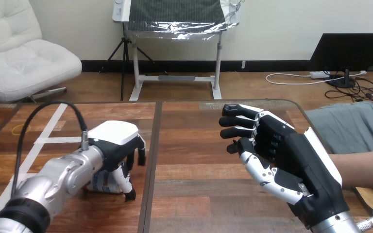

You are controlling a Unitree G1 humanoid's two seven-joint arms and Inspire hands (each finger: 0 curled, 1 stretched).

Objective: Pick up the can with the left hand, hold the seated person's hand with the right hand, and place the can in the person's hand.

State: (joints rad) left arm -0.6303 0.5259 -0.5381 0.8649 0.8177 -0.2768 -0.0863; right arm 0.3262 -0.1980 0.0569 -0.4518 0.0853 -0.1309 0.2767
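Can [100,184] on table [189,141], clasped under curled left hand [118,144]; right hand [278,151] raised, fingers partly bent, empty, beside person's forearm [369,167].

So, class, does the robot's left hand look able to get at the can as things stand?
Probably yes: the left hand is right over the can on the table, touching or nearly so, and nothing lies between them.

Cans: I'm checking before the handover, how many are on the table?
1. The can is on the table under the left hand, partly covered by it.
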